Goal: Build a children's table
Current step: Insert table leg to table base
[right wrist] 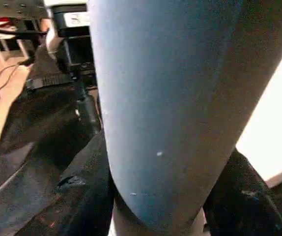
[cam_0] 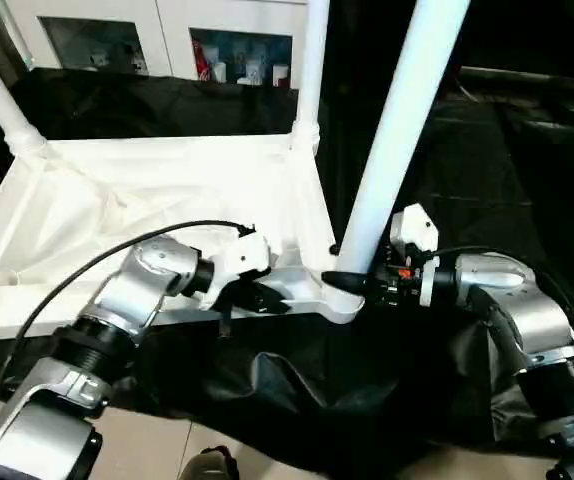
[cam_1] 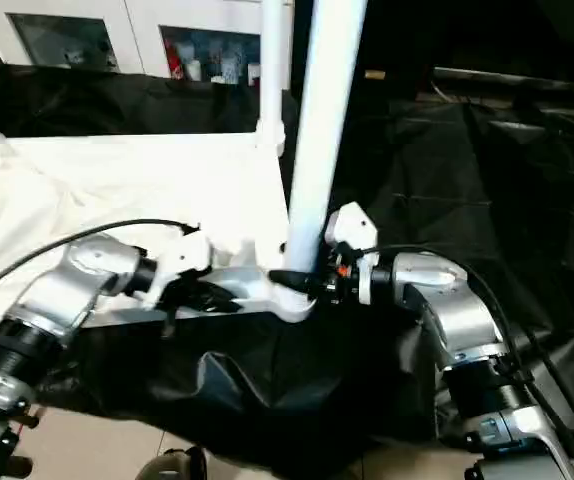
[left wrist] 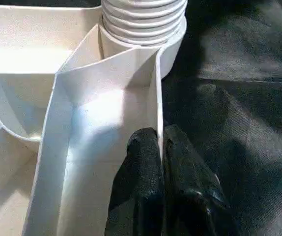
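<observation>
Silver forearms framed the job: the upside-down tabletop lay on the black-draped table. Left gripper pinched the tabletop's rim wall, fingers nearly together, probably steadying it. Right gripper sat half-open around the near leg, likely twisting it into its corner socket.

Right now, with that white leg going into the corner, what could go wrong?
The right gripper grips the leaning leg low at its base, so the long top could swing and bind in the corner socket. The left gripper pinches only a thin rib of the tabletop; it could slip, letting the top shift on the black cloth.
</observation>
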Motion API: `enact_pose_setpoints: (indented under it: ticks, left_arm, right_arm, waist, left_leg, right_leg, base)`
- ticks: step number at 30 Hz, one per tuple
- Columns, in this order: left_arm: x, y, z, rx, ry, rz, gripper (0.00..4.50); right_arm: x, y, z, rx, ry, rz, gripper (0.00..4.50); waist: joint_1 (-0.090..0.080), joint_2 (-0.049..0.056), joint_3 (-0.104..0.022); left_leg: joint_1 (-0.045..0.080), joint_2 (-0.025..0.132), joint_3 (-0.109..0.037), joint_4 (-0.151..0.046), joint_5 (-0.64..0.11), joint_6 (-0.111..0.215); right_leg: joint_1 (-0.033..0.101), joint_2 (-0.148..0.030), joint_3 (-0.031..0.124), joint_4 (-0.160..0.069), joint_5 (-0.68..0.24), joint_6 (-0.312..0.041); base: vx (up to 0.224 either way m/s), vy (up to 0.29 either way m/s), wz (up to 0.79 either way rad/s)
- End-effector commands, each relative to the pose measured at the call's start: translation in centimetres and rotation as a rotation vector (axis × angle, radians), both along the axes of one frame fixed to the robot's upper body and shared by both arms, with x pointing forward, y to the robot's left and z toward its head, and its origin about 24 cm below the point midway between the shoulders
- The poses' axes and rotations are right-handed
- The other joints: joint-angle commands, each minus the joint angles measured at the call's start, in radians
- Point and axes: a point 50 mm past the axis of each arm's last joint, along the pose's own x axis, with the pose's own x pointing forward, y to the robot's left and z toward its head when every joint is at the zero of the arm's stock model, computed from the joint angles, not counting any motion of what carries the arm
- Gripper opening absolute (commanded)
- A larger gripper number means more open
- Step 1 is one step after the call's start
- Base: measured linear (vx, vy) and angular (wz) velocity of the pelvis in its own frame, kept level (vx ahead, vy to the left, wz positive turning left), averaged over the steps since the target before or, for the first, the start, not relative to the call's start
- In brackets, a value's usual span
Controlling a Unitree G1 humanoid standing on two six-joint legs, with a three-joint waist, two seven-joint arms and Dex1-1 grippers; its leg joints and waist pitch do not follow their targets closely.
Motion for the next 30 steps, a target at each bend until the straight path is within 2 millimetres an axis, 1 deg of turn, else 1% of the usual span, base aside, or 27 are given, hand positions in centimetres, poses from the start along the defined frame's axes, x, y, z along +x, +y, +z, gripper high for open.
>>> enact_pose_setpoints:
  ticks: [1, 2, 4, 7, 8, 9, 10, 11, 12, 13, 14, 15, 16, 17, 18, 19, 20, 21, 22, 23, 24, 25, 26, 27, 28, 30]
  left_arm:
    - [-0.6, -2.1, 1.5, -0.055, -0.017, -0.166, 0.0]
    - [-0.6, -2.1, 1.6, -0.056, -0.019, -0.161, 0.0]
    - [0.0, -2.2, 1.8, -0.068, -0.036, -0.109, 0.0]
    - [0.8, -2.5, 2.3, -0.106, -0.055, -0.019, 0.0]
    - [1.2, -2.7, 2.5, -0.127, -0.067, 0.034, 0.0]
    - [1.2, -2.7, 2.5, -0.127, -0.067, 0.034, 0.0]
    - [1.7, -3.1, 3.0, -0.158, -0.079, 0.122, 0.0]
    - [2.1, -3.3, 3.2, -0.164, -0.088, 0.176, 0.0]
    - [2.1, -3.4, 3.2, -0.165, -0.089, 0.183, 0.0]
    - [2.6, -3.8, 3.5, -0.177, -0.092, 0.256, 0.0]
    - [2.6, -3.8, 3.5, -0.177, -0.092, 0.256, 0.0]
    - [2.8, -4.1, 3.6, -0.185, -0.089, 0.286, 0.0]
    - [3.0, -4.5, 3.8, -0.196, -0.084, 0.318, 0.0]
    - [3.4, -5.1, 3.8, -0.197, -0.088, 0.375, 0.0]
    - [3.7, -5.7, 3.7, -0.188, -0.091, 0.422, 0.0]
    - [3.7, -5.7, 3.7, -0.188, -0.091, 0.422, 0.0]
    - [4.0, -6.3, 3.6, -0.185, -0.096, 0.471, 0.0]
    - [4.1, -7.4, 3.4, -0.19, -0.086, 0.485, 0.0]
    - [4.0, -7.8, 3.3, -0.193, -0.081, 0.485, 0.0]
    - [3.9, -8.5, 3.2, -0.198, -0.073, 0.481, 0.0]
    - [3.8, -8.8, 3.2, -0.201, -0.068, 0.478, 0.0]
    - [3.8, -8.8, 3.2, -0.201, -0.068, 0.478, 0.0]
    - [3.7, -9.1, 3.0, -0.196, -0.066, 0.481, 0.0]
    - [3.5, -9.3, 2.9, -0.19, -0.063, 0.477, 0.0]
    - [3.5, -9.3, 2.9, -0.189, -0.062, 0.477, 0.0]
    - [3.3, -9.4, 2.7, -0.184, -0.056, 0.479, 0.0]
  right_arm:
    - [-1.4, 0.0, -4.9, -0.105, 0.21, -0.007, 1.89]
    - [-1.3, 0.0, -4.9, -0.106, 0.21, -0.007, 1.89]
    - [-1.2, -0.1, -4.9, -0.112, 0.201, -0.015, 1.89]
    - [-0.9, -0.1, -5.0, -0.111, 0.178, -0.077, 1.89]
    - [-0.4, -0.1, -5.2, -0.114, 0.157, -0.157, 1.89]
    - [-0.4, -0.1, -5.2, -0.114, 0.157, -0.157, 1.89]
    - [0.5, -0.4, -5.5, -0.117, 0.13, -0.307, 1.89]
    - [0.8, -0.3, -5.7, -0.098, 0.132, -0.376, 1.89]
    - [0.8, -0.3, -5.7, -0.095, 0.133, -0.384, 1.89]
    - [1.2, 0.0, -5.9, -0.063, 0.152, -0.468, 1.89]
    - [1.2, 0.0, -5.9, -0.063, 0.152, -0.468, 1.89]
    - [1.3, 0.2, -6.0, -0.051, 0.161, -0.504, 1.89]
    - [1.5, 0.6, -6.1, -0.04, 0.172, -0.54, 1.89]
    - [1.9, 1.3, -6.3, -0.042, 0.174, -0.591, 1.89]
    - [2.3, 2.0, -6.6, -0.047, 0.178, -0.643, 1.89]
    - [2.3, 2.0, -6.6, -0.047, 0.178, -0.643, 1.89]
    - [2.6, 2.5, -6.9, -0.052, 0.19, -0.699, 1.89]
    - [2.8, 3.5, -7.3, -0.048, 0.236, -0.735, 1.89]
    - [2.8, 3.9, -7.4, -0.046, 0.256, -0.743, 1.89]
    - [2.8, 4.5, -7.6, -0.042, 0.286, -0.748, 1.89]
    - [2.8, 4.8, -7.7, -0.04, 0.301, -0.749, 1.89]
    - [2.8, 4.8, -7.7, -0.04, 0.301, -0.749, 1.89]
    - [2.8, 5.1, -7.7, -0.054, 0.301, -0.748, 1.89]
    - [2.8, 5.3, -7.8, -0.058, 0.311, -0.744, 1.89]
    - [2.8, 5.3, -7.8, -0.058, 0.311, -0.746, 1.89]
    - [2.8, 5.5, -7.8, -0.056, 0.314, -0.759, 1.89]
  waist:
    - [0.001, 0.011, -0.056]
    - [0.001, 0.013, -0.055]
    - [0.001, 0.012, -0.053]
    - [0.001, 0.01, -0.048]
    - [0.001, 0.01, -0.047]
    - [0.001, 0.01, -0.045]
    - [-0.001, 0.009, -0.043]
    - [-0.003, 0.009, -0.042]
    - [-0.005, 0.008, -0.04]
    - [-0.009, 0.006, -0.039]
    - [-0.012, 0.007, -0.039]
    - [-0.015, 0.007, -0.038]
    - [-0.017, 0.013, -0.038]
    - [-0.016, 0.015, -0.038]
    - [-0.019, 0.016, -0.036]
    - [-0.019, 0.014, -0.037]
    - [-0.02, 0.015, -0.036]
    - [-0.022, 0.013, -0.035]
    - [-0.023, 0.016, -0.035]
    - [-0.024, 0.018, -0.035]
    - [-0.024, 0.018, -0.035]
    - [-0.023, 0.018, -0.035]
    - [-0.022, 0.018, -0.037]
    - [-0.022, 0.02, -0.036]
    - [-0.022, 0.018, -0.035]
    - [-0.022, 0.019, -0.033]
  left_leg:
    - [0.028, 0.037, -0.01, -0.075, -0.424, -0.007]
    - [0.028, 0.037, -0.01, -0.076, -0.428, -0.008]
    - [0.031, 0.037, -0.01, -0.076, -0.452, -0.013]
    - [0.034, 0.036, -0.012, -0.078, -0.489, -0.024]
    - [0.035, 0.037, -0.014, -0.08, -0.503, -0.033]
    - [0.037, 0.037, -0.015, -0.08, -0.515, -0.036]
    - [0.037, 0.036, -0.018, -0.081, -0.533, -0.045]
    - [0.036, 0.035, -0.02, -0.081, -0.541, -0.05]
    - [0.034, 0.034, -0.023, -0.082, -0.551, -0.055]
    - [0.037, 0.031, -0.029, -0.082, -0.574, -0.06]
    - [0.038, 0.031, -0.028, -0.083, -0.575, -0.059]
    - [0.036, 0.029, -0.031, -0.084, -0.57, -0.054]
    - [0.032, 0.029, -0.031, -0.088, -0.558, -0.049]
    - [0.031, 0.03, -0.031, -0.089, -0.556, -0.048]
    - [0.033, 0.03, -0.03, -0.09, -0.57, -0.054]
    - [0.036, 0.029, -0.03, -0.089, -0.579, -0.056]
    - [0.039, 0.028, -0.03, -0.088, -0.583, -0.057]
    - [0.036, 0.027, -0.029, -0.089, -0.582, -0.055]
    - [0.041, 0.026, -0.029, -0.088, -0.592, -0.058]
    - [0.043, 0.026, -0.031, -0.089, -0.608, -0.058]
    - [0.043, 0.026, -0.031, -0.089, -0.608, -0.058]
    - [0.039, 0.027, -0.033, -0.093, -0.613, -0.056]
    - [0.042, 0.027, -0.03, -0.093, -0.613, -0.054]
    - [0.042, 0.027, -0.03, -0.093, -0.612, -0.054]
    - [0.042, 0.027, -0.028, -0.094, -0.616, -0.053]
    - [0.045, 0.027, -0.028, -0.094, -0.629, -0.054]
  right_leg:
    - [0.035, -0.047, 0.038, -0.076, -0.275, -0.235]
    - [0.034, -0.047, 0.038, -0.076, -0.281, -0.236]
    - [0.032, -0.049, 0.039, -0.081, -0.324, -0.23]
    - [0.027, -0.053, 0.04, -0.09, -0.416, -0.207]
    - [0.023, -0.054, 0.04, -0.091, -0.445, -0.198]
    - [0.021, -0.054, 0.039, -0.095, -0.467, -0.191]
    - [0.019, -0.056, 0.039, -0.098, -0.509, -0.176]
    - [0.018, -0.057, 0.037, -0.099, -0.531, -0.17]
    - [0.018, -0.057, 0.035, -0.101, -0.556, -0.16]
    - [0.017, -0.058, 0.029, -0.109, -0.62, -0.128]
    - [0.016, -0.059, 0.029, -0.112, -0.628, -0.123]
    - [0.018, -0.059, 0.026, -0.116, -0.627, -0.118]
    - [0.022, -0.058, 0.024, -0.117, -0.605, -0.116]
    - [0.022, -0.058, 0.023, -0.118, -0.589, -0.117]
    - [0.016, -0.055, 0.022, -0.118, -0.575, -0.124]
    - [0.016, -0.054, 0.02, -0.119, -0.577, -0.122]
    - [0.014, -0.056, 0.02, -0.121, -0.574, -0.124]
    - [0.015, -0.054, 0.019, -0.122, -0.568, -0.122]
    - [0.011, -0.054, 0.018, -0.124, -0.576, -0.121]
    - [0.013, -0.054, 0.016, -0.128, -0.579, -0.116]
    - [0.013, -0.054, 0.016, -0.128, -0.579, -0.116]
    - [0.017, -0.053, 0.013, -0.129, -0.564, -0.105]
    - [0.015, -0.052, 0.016, -0.13, -0.547, -0.104]
    - [0.014, -0.051, 0.017, -0.129, -0.538, -0.107]
    - [0.012, -0.051, 0.017, -0.13, -0.534, -0.109]
    - [0.01, -0.051, 0.017, -0.132, -0.546, -0.107]
  base:
    - [0.0, 0.0, 0.0]
    - [0.0, 0.0, 0.0]
    - [0.0, 0.0, 0.0]
    - [0.0, 0.0, 0.0]
    - [0.0, 0.0, 0.0]
    - [0.0, 0.0, 0.0]
    - [0.0, 0.0, 0.0]
    - [0.0, 0.0, 0.0]
    - [0.0, 0.0, 0.0]
    - [0.0, 0.0, 0.0]
    - [0.0, 0.0, 0.0]
    - [0.0, 0.0, 0.0]
    - [0.0, 0.0, 0.0]
    - [0.0, 0.0, 0.0]
    - [0.0, 0.0, 0.0]
    - [0.0, 0.0, 0.0]
    - [0.0, 0.0, 0.0]
    - [0.0, 0.0, 0.0]
    - [0.0, 0.0, 0.0]
    - [0.0, 0.0, 0.0]
    - [0.0, 0.0, 0.0]
    - [0.0, 0.0, 0.0]
    - [0.0, 0.0, 0.0]
    - [0.0, 0.0, 0.0]
    - [0.0, 0.0, 0.0]
    - [0.0, 0.0, 0.0]
